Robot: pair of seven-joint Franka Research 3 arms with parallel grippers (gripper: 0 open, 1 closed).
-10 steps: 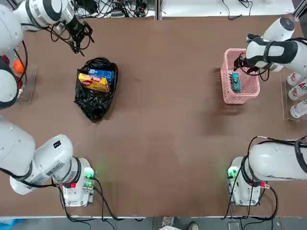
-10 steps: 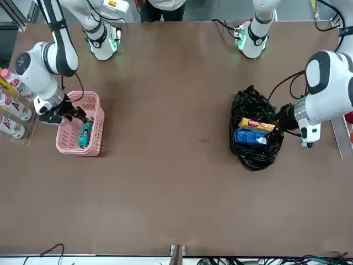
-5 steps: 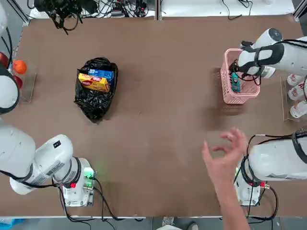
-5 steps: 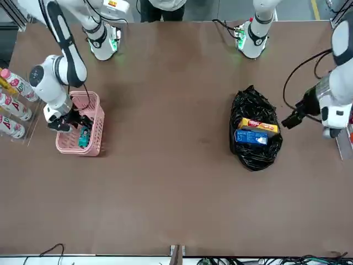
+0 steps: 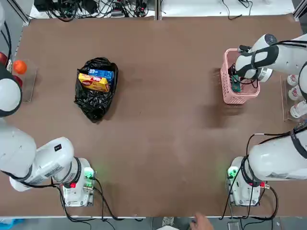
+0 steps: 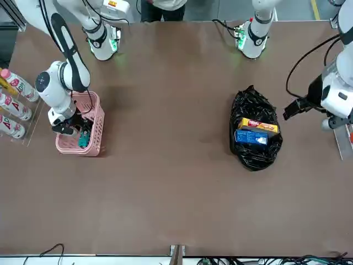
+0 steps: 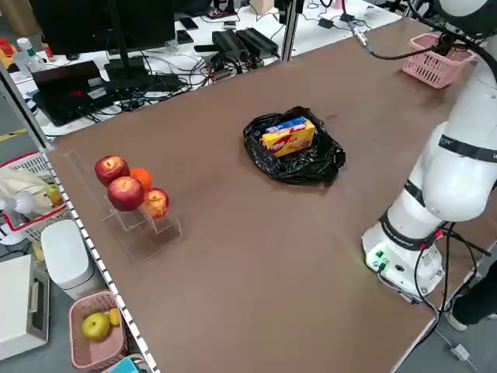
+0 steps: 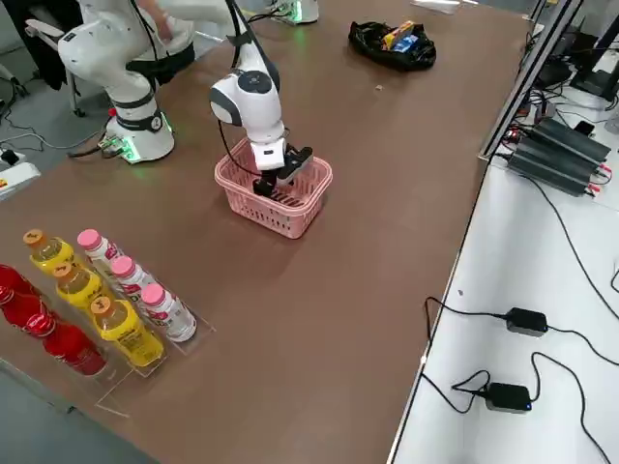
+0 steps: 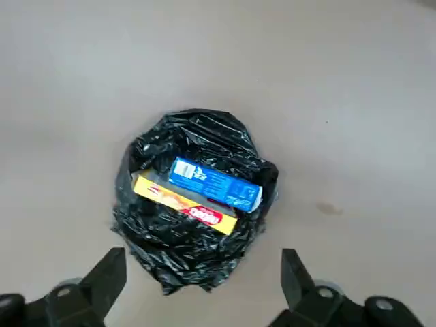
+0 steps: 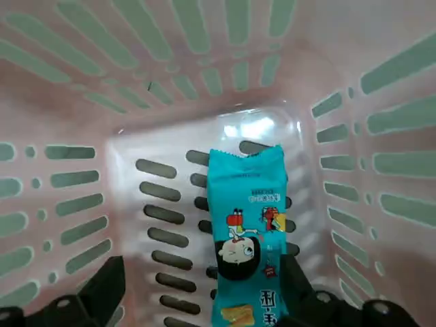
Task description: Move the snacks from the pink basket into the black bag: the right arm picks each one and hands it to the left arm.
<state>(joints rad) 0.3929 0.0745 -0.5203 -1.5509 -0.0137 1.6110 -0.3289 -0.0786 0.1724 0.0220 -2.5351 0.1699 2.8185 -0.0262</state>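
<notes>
The pink basket (image 5: 225,85) (image 6: 97,118) (image 8: 280,208) stands at my right side of the table. Inside it lies a teal snack pack (image 10: 248,231) (image 5: 235,86) (image 6: 84,137). My right gripper (image 10: 201,300) (image 6: 74,130) is open, lowered into the basket with a finger on each side of the pack. The black bag (image 5: 93,105) (image 6: 253,157) (image 9: 184,266) lies open at my left, holding a blue pack (image 5: 101,75) (image 9: 214,182) and a yellow-orange pack (image 5: 93,84) (image 9: 184,204). My left gripper (image 9: 201,279) (image 6: 292,109) hangs open and empty, high and off to the bag's side.
Bottles (image 5: 297,91) (image 8: 106,300) stand in a clear rack beyond the basket at the right edge. Fruit (image 5: 19,66) (image 7: 124,190) sits on a clear stand at the left edge. A person's hand (image 5: 201,223) shows at the near table edge.
My right gripper moved down into the basket over the teal pack. My left gripper drew back and up from the bag. A person's hand that reached over the table has withdrawn.
</notes>
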